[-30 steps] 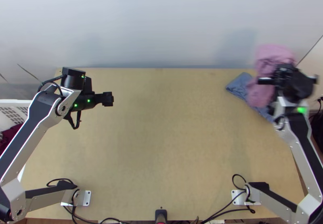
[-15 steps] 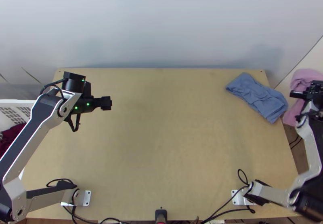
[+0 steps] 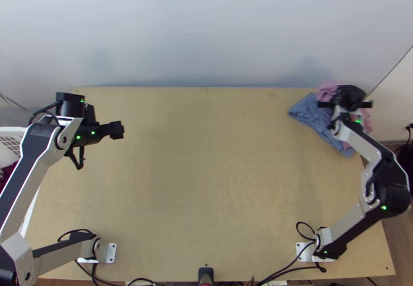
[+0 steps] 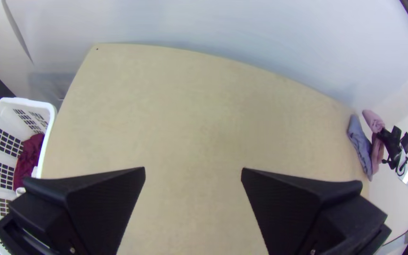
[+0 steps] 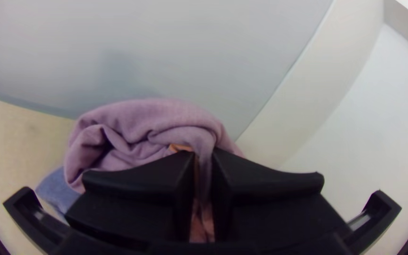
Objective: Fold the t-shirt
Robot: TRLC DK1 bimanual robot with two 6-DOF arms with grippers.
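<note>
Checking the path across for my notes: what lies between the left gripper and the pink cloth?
In the left wrist view, bare wooden tabletop, then the blue cloth, between left gripper and pink cloth.

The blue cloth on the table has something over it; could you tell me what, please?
The bunched pink cloth, pinched in the right gripper, covers part of the blue cloth. The hidden part's folds cannot be seen, nor whether the two touch.

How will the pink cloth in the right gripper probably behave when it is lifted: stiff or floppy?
The pink cloth would likely be floppy, since it bends in soft, rounded folds. Its loose parts may swing or droop, because the right gripper pinches only a narrow part between its fingers.
</note>
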